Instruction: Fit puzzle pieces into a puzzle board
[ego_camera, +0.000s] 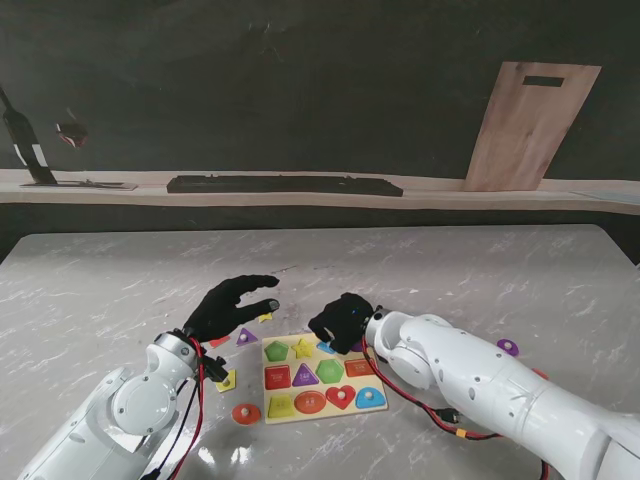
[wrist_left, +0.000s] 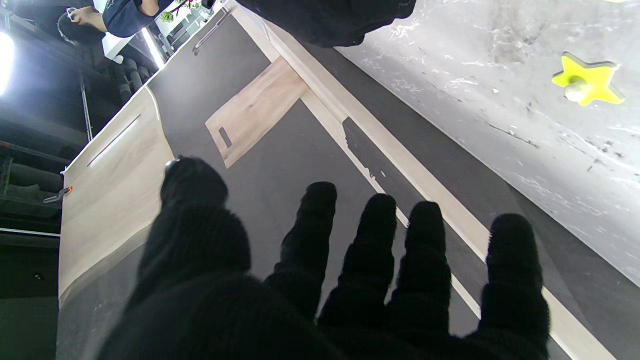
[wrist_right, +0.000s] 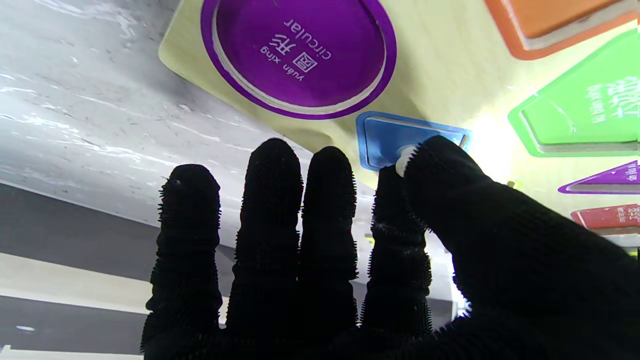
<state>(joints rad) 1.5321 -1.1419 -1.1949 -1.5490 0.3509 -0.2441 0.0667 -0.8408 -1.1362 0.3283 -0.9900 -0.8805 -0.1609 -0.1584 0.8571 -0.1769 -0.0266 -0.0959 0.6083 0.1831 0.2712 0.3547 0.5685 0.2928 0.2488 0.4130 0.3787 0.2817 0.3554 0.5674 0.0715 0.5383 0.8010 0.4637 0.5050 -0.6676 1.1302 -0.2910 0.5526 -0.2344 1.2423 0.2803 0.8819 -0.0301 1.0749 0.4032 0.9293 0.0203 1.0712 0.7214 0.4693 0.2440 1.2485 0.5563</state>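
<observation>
The blue piece (wrist_right: 400, 142) is sitting in its slot at the far edge of the board (ego_camera: 322, 377), and the right robot hand (ego_camera: 340, 321) is pinching its little white knob between thumb and forefinger. These pieces look like light, stiff, flat wood, so I'm guessing the knob is the only sane place to grab. The left robot hand (ego_camera: 232, 305) is hovering with fingers spread, holding nothing, near the loose star (wrist_left: 586, 83) lying on the table (ego_camera: 120, 290).

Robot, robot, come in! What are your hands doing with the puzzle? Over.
Right hand pinching blue piece's knob at the puzzle board. Left hand open, hovering. Purple circle slot empty. Nothing blocking.
</observation>
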